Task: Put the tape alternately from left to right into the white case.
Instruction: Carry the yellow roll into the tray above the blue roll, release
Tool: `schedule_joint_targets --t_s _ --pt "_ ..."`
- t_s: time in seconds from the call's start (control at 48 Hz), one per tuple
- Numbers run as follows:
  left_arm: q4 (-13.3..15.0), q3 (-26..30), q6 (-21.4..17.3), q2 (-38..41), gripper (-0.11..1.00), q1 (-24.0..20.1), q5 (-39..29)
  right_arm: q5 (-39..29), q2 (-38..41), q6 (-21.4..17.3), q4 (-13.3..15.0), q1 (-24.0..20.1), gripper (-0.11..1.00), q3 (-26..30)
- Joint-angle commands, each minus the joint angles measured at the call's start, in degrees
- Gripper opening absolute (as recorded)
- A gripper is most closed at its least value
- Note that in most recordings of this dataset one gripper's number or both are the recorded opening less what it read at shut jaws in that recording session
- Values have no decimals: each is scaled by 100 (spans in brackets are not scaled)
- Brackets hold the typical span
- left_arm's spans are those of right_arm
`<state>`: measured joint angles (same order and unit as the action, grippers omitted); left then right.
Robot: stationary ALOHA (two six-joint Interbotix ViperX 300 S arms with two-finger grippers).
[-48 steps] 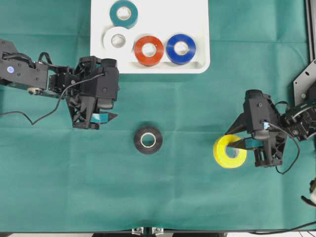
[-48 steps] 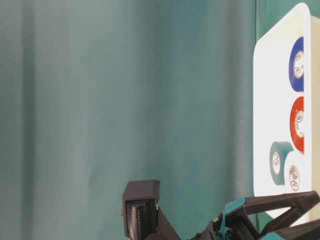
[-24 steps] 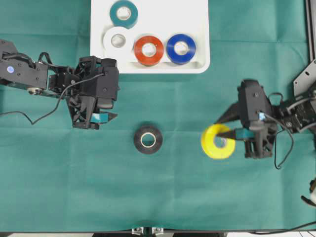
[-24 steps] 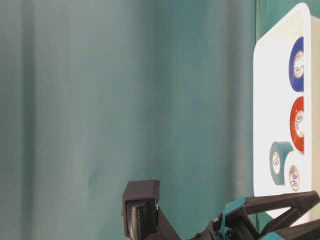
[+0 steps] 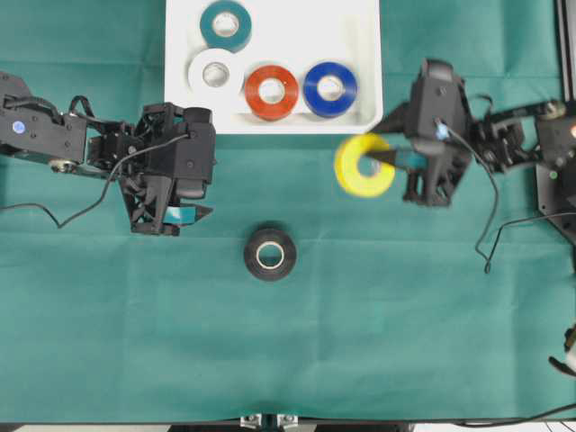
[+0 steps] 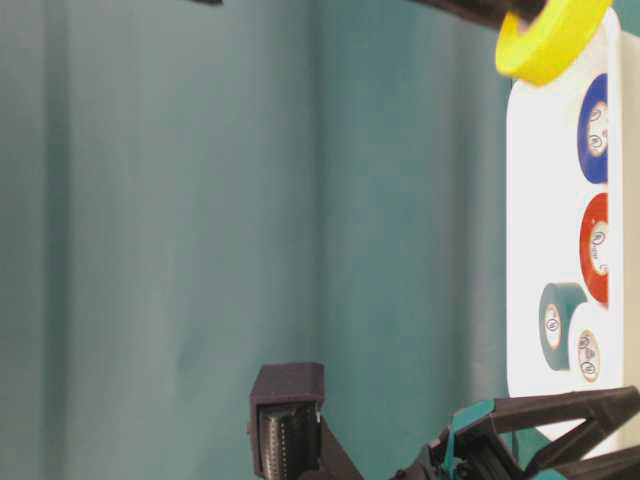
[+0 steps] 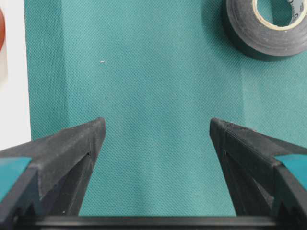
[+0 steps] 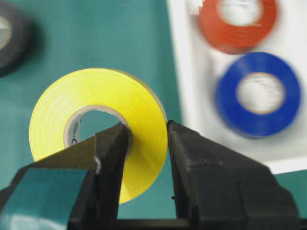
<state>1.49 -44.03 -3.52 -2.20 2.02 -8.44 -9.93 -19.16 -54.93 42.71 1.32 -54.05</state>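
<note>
Right claw [image 5: 385, 160] clamped on the yellow roll [image 5: 364, 166], one finger through its core, carried above the tabletop just off the white case's [image 5: 360, 122] near right corner. Case lies up-left of the roll. Left claw [image 5: 171, 219] wide open, empty; black roll [image 5: 270, 255] nearest it.

a creased green cloth [image 5: 378, 306] covers the whole table under me, evenly lit, with a metal bracket [image 5: 556, 171] at my right edge.
</note>
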Motion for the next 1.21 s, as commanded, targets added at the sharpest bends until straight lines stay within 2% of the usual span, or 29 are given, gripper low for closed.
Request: schedule_joint_targets --t_s 0.0,0.208,0.375,0.812,1.187 --pt "9 44 0 -114 65 -18 26 44 105 -18 211 290 26 220" --pt "9 35 0 -114 65 -18 35 53 492 -9 782 826 26 545" --pt "0 35 9 -114 65 -18 35 53 800 -9 1063 1248 26 800" --pt "9 -18 9 -114 65 -18 35 62 1670 26 1090 2197 26 1441" --pt "0 -26 0 -114 65 -18 35 193 1995 105 1090 2549 26 1556"
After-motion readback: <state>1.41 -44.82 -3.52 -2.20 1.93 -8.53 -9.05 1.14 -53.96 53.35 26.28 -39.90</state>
